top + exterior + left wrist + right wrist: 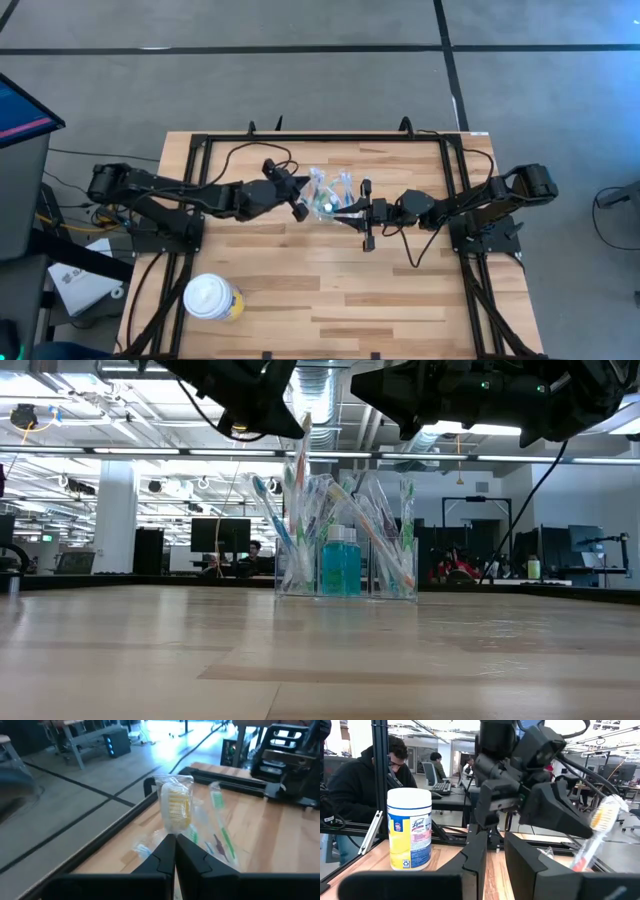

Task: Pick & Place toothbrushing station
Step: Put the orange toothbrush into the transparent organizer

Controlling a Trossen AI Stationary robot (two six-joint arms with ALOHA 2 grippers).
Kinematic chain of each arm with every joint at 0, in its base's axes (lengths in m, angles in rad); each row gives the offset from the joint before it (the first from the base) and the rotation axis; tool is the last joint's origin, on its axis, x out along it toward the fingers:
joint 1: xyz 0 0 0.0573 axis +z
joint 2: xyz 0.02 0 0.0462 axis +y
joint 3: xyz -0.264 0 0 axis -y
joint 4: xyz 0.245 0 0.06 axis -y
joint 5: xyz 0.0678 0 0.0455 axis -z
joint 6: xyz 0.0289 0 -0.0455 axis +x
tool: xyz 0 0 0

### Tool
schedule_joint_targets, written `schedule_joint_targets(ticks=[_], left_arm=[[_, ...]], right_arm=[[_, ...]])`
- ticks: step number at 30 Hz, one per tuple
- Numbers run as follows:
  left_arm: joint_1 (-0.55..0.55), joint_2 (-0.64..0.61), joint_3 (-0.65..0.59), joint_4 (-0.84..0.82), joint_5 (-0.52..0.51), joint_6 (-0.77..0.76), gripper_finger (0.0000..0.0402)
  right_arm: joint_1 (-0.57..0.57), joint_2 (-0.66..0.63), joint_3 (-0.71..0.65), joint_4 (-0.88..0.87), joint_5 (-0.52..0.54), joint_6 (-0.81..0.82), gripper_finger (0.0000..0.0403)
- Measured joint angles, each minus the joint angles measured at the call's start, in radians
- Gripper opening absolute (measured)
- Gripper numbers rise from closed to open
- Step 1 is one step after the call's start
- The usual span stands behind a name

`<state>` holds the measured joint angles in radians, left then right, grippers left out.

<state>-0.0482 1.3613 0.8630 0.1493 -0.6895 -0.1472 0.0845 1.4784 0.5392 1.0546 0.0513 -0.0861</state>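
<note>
While between both, toothbrushing station: left hand clamped on toothbrush, right hand narrowly parted.

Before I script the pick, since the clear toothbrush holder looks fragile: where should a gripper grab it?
Probably low on the toothbrushing station's end walls, coming level from the side. It stands upright on the table, and brushes fanning out its open top block a descent from above.

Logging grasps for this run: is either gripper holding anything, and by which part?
The left gripper pinches a wrapped toothbrush by its handle, below the yellow bristled head. The right gripper is open, holding nothing.
</note>
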Motion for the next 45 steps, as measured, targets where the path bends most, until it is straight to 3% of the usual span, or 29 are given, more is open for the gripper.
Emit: schedule_joint_targets(ticks=[16, 35, 45], left_arm=[[0.009, -0.018, -0.181, 0.314, 0.005, 0.058, 0.0], [0.007, -0.017, -0.256, 0.356, 0.101, 0.031, 0.0], [0.006, 0.078, -0.255, 0.372, 0.114, 0.008, 0.0]], right_arm=[[0.0, 0.0, 0.0, 0.0, 0.0, 0.0, 0.006], [-0.002, 0.0, 0.0, 0.001, 0.0, -0.001, 0.006], [-0.002, 0.0, 0.0, 0.0, 0.0, -0.001, 0.006]])
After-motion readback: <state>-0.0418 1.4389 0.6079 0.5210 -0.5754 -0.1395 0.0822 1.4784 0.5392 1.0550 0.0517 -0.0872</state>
